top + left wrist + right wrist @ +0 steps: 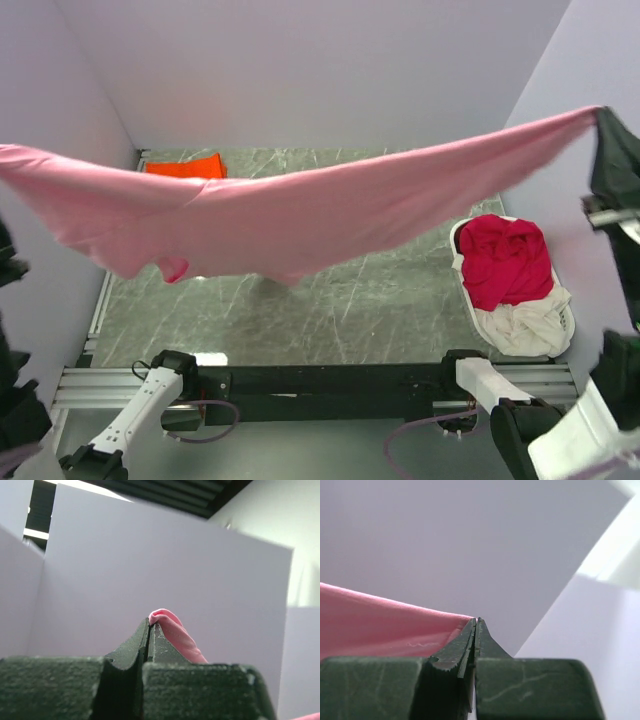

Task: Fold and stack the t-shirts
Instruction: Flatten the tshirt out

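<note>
Spreading is in hand: the pink t-shirt [300, 215] is held stretched above the tabletop [400, 310], one end clenched in the left gripper [150, 626], the other in the right gripper [475, 624]. Even lowering flat onto the tabletop is judged next.

You've got 4 tees: 1 pink tee [300, 215], 1 orange tee [185, 166], 1 crimson tee [505, 258], 1 cream tee [525, 325]. Also 1 basket [456, 250], 2 grippers: L gripper [150, 630], R gripper [475, 626].
</note>
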{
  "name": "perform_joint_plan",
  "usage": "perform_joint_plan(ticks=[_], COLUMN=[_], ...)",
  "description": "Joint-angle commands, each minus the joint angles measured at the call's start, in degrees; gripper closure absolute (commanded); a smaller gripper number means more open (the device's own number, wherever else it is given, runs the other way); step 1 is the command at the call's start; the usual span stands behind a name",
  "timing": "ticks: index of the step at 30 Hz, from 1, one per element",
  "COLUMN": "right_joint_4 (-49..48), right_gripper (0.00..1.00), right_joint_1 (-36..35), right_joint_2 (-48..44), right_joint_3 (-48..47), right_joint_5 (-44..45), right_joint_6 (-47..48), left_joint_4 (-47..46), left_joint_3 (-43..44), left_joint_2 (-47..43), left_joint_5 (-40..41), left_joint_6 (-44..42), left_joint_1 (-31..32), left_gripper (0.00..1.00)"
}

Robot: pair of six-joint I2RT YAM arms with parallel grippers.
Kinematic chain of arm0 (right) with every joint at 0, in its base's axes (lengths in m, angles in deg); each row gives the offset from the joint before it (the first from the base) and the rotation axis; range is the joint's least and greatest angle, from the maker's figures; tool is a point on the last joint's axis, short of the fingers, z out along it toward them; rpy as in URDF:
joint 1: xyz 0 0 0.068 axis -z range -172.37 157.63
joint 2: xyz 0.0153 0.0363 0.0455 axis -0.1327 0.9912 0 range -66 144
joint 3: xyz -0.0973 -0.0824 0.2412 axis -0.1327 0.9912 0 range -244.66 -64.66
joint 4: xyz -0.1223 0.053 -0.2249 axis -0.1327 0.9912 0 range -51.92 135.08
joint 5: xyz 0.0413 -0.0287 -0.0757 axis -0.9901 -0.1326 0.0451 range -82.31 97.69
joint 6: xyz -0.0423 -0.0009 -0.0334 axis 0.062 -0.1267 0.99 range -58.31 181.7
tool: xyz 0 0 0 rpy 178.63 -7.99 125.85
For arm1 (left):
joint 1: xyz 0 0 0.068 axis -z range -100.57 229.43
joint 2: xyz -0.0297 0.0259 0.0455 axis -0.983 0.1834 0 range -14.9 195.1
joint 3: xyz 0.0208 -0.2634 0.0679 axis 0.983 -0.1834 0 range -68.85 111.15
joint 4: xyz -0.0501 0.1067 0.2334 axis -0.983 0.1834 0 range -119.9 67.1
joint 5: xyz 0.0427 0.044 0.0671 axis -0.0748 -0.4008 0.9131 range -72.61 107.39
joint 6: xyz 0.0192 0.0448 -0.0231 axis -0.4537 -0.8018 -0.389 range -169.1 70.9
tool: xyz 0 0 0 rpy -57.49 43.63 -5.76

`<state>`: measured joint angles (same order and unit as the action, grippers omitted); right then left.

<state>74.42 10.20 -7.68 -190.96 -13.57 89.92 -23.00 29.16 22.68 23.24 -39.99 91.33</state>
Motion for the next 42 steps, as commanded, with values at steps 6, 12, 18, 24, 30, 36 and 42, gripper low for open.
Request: perform_joint_plan(ticks=[6,12,18,24,30,36,42], right_joint_4=[-2.23,-10.74,-20.85,-24.56,-15.09,-14.36,-14.71], right_gripper=[1.0,1.0,1.0,1.0,1.0,1.0,1.0], right_joint_1=[0.51,0.77,1.83,1.3,-1.86,-2.3,-2.3], right_joint_2=[1.88,3.19,12.15,33.49,60.11,67.7,69.73], right_joint_3=[-0.9,19.05,39.79,41.59,23.23,13.9,11.25], right_joint_5=[5.61,5.0,-2.1,-7.13,1.11,9.21,9.83], right_joint_6=[-2.39,-2.48,-3.97,-5.55,-3.53,-3.01,-3.53], left_joint_4=[-5.05,-8.37,-18.39,-26.66,-19.39,-15.61,-11.56], left_joint_3=[2.45,-17.36,-41.11,-44.07,-25.65,-13.85,-5.48], left_joint_2=[4.25,4.87,12.76,36.65,64.61,74.99,81.24], left_joint_5=[-4.09,3.26,7.07,0.85,-10.23,-15.25,-17.53], left_joint_6=[1.18,-2.77,-1.2,2.58,5.83,4.09,3.2], left_joint_1=[-0.65,-0.56,-1.0,-6.7,-13.57,-14.36,-14.54], left_gripper=[0.99,0.99,1.0,1.0,1.0,1.0,1.0])
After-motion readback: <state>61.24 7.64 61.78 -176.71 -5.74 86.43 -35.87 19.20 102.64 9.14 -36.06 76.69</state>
